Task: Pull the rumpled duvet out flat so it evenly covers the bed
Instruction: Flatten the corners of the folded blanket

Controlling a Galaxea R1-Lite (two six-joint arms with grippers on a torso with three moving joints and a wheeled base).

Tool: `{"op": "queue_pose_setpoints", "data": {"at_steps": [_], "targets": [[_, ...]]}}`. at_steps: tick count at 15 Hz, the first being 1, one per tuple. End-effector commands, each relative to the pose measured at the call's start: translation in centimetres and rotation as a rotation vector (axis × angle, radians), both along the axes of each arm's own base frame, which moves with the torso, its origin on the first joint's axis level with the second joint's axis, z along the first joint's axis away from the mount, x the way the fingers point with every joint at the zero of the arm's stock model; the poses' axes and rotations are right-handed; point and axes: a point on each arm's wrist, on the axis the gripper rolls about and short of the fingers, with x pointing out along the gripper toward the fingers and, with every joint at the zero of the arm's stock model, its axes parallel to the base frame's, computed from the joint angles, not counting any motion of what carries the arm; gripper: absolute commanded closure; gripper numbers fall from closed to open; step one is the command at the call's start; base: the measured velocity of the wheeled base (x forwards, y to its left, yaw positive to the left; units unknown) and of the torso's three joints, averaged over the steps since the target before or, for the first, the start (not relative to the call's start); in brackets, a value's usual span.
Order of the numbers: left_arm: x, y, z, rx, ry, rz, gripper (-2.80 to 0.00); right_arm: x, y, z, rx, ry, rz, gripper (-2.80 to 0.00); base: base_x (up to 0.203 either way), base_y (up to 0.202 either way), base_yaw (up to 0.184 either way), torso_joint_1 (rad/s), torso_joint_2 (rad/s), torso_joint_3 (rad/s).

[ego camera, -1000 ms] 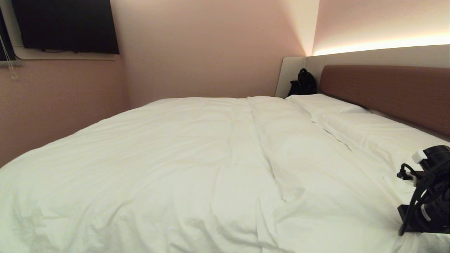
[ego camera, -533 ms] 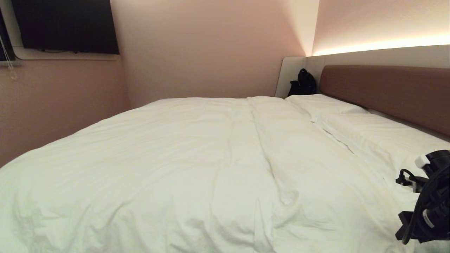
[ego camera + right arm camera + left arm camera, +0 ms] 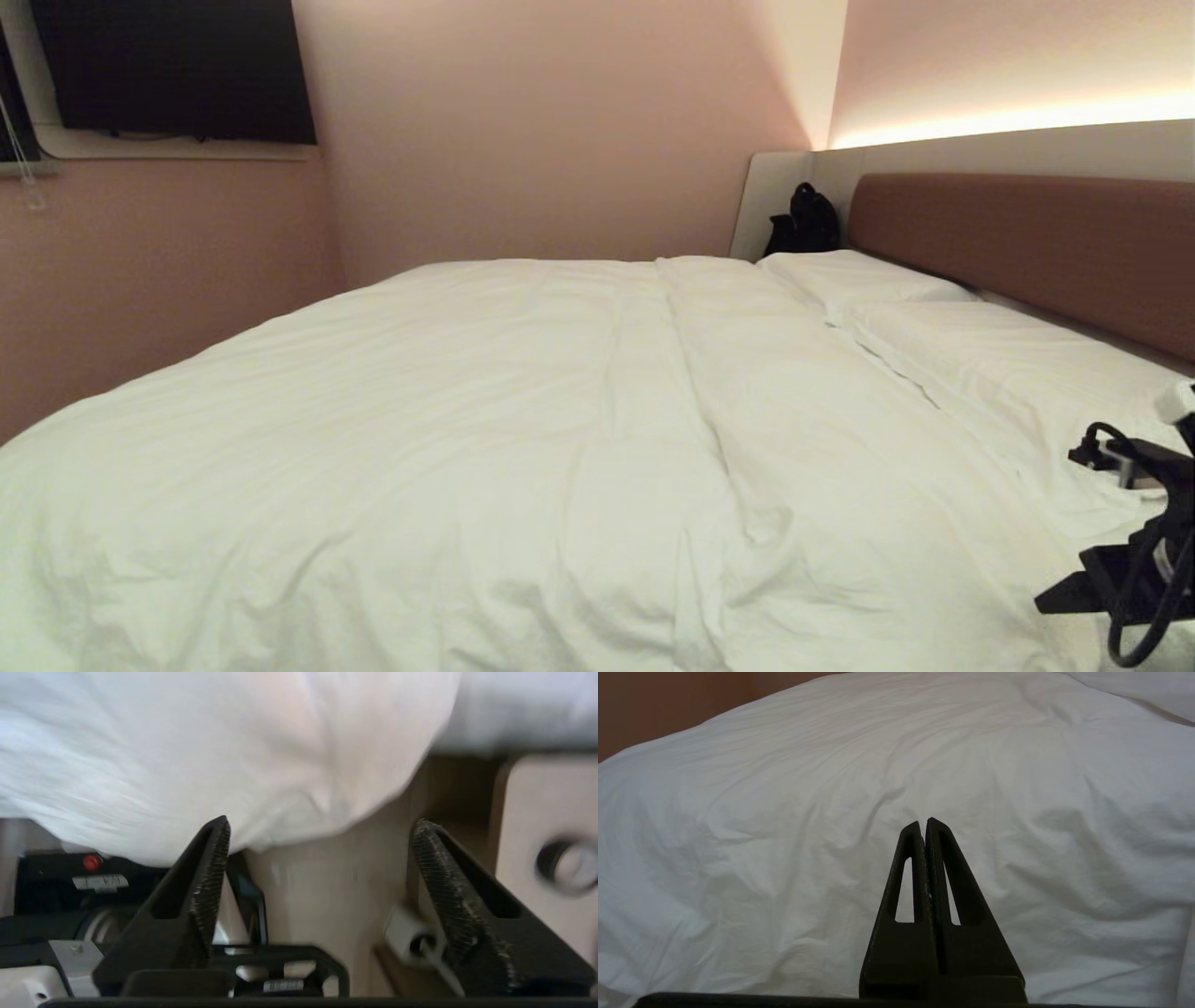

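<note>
The white duvet point(image 3: 467, 448) lies spread over most of the bed, with soft creases and one long fold running parallel to the headboard point(image 3: 1027, 243). Its near edge point(image 3: 233, 756) hangs over the bedside in the right wrist view. My right gripper point(image 3: 322, 823) is open just above that hanging edge, with nothing between its fingers. The right arm point(image 3: 1134, 560) shows at the lower right of the head view, beside the bed. My left gripper point(image 3: 923, 822) is shut and empty, held above the creased duvet point(image 3: 784, 812).
Two white pillows point(image 3: 980, 364) point(image 3: 859, 275) lie along the headboard. A black bag point(image 3: 803, 222) sits in the far corner. A dark screen point(image 3: 177, 70) hangs on the left wall. Pale floor point(image 3: 327, 896) and a light wooden panel point(image 3: 537, 802) lie below the right gripper.
The right arm has risen a little at the lower right of the head view, off the duvet's near corner. The cloth there has settled flatter. The left arm has not moved.
</note>
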Motion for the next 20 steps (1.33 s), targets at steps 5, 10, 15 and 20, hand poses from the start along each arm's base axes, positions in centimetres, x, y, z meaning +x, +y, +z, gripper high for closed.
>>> {"op": "queue_pose_setpoints", "data": {"at_steps": [5,10,15,20], "targets": [[0.0,0.0,0.0,0.001,0.0,0.0,0.0,0.6,0.8,1.7,0.207,-0.135,0.164,-2.8,0.0,0.0,0.0,0.0,0.0,0.0],[0.0,0.0,0.0,0.001,0.0,0.0,0.0,0.8,0.7,1.7,0.204,-0.144,0.157,0.0,0.0,0.0,0.0,0.0,0.0,0.0],[0.0,0.0,0.0,0.001,0.0,0.0,0.0,2.7,0.4,0.6,0.225,-0.105,0.169,0.0,0.0,0.0,0.0,0.0,0.0,0.0],[0.0,0.0,0.0,0.001,0.0,0.0,0.0,3.4,-1.3,-1.0,0.232,-0.073,0.102,0.0,0.0,0.0,0.0,0.0,0.0,0.0]]}}
